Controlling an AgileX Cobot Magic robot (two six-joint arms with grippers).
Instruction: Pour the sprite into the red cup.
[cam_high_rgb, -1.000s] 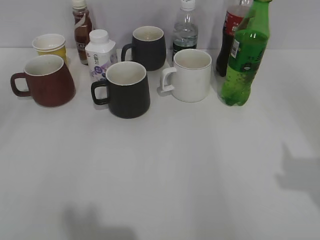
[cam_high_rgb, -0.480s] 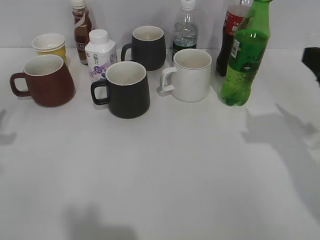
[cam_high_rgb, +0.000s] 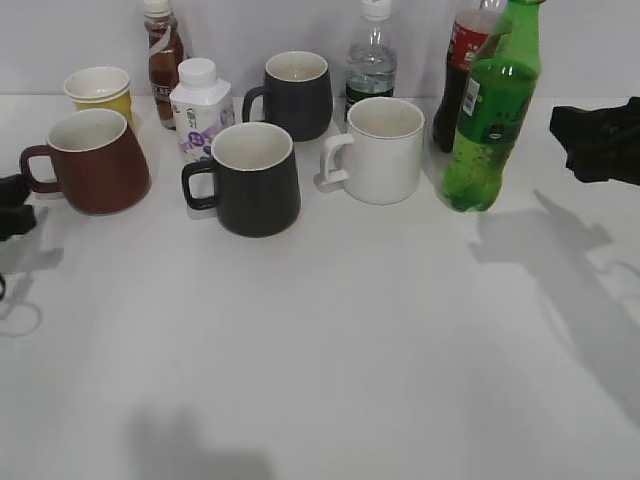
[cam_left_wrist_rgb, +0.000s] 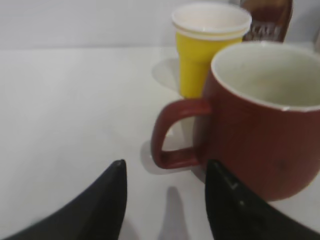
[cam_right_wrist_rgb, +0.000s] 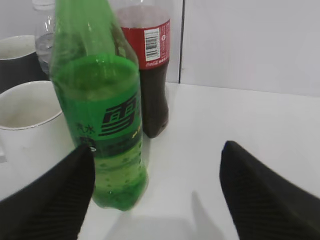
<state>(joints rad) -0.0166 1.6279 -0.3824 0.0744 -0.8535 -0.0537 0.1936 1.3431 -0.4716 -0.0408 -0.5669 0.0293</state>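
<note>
Exterior view: the sprite (cam_high_rgb: 492, 110) stands at upper right, the red cup (cam_high_rgb: 95, 160) at far left of the counter (cam_high_rgb: 330, 330).

Left wrist view: my left hand (cam_left_wrist_rgb: 165, 200) is spread, empty, its opening facing the cup handle (cam_left_wrist_rgb: 172, 135).

Right wrist view: my right hand (cam_right_wrist_rgb: 157, 192) is spread, empty, with the bottle at frame left. I should centre the bottle between the fingers, then close below the label.

The sprite (cam_right_wrist_rgb: 100, 120) wears large stylised dark characters on its green label, the cola bottle (cam_right_wrist_rgb: 150, 65) shows a barcode on its red label, and the brown bottle (cam_left_wrist_rgb: 265, 22) bears blurred letters, seemingly "CAFE"
</note>
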